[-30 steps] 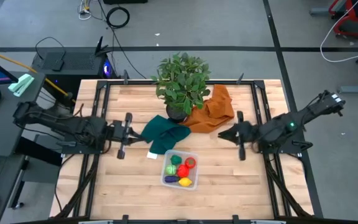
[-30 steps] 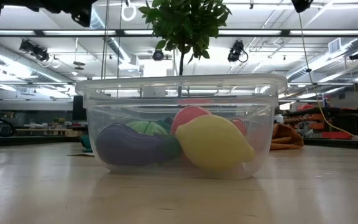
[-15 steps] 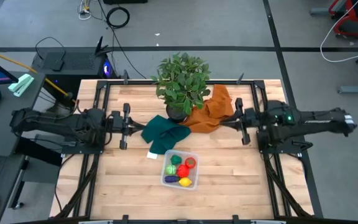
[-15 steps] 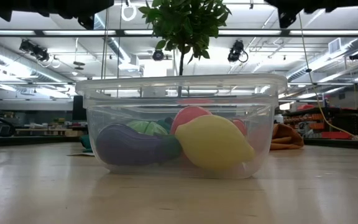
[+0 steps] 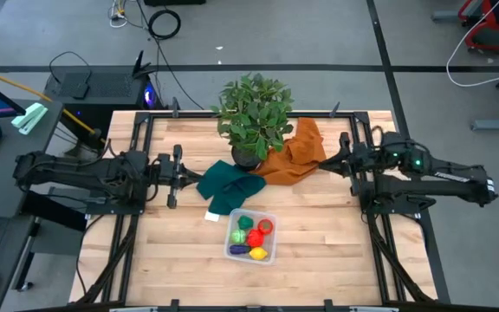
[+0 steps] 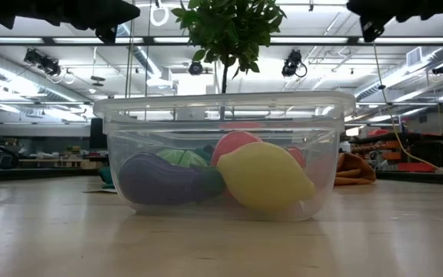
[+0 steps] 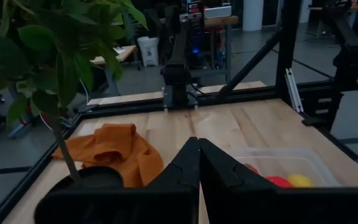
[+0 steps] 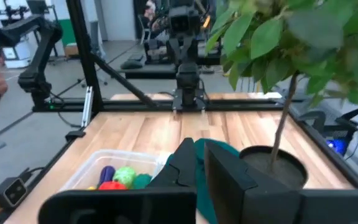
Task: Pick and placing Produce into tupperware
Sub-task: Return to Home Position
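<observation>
Wooden counter [image 5: 319, 234] is occupied by a clear shallow plastic tupperware [image 6: 325, 146], apart from closed left gripper [image 7: 199, 142] and closed right gripper [image 8: 194, 144], judged light, flexible, best rim-held.

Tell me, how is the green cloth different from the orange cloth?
The green cloth is dark green; the orange cloth is rusty orange. The green cloth lies on the left arm's side of the plant pot and reaches close to the tupperware; the orange cloth lies on the pot's other side, farther from the tupperware. Both are crumpled and lie on the table right by the pot.
</observation>
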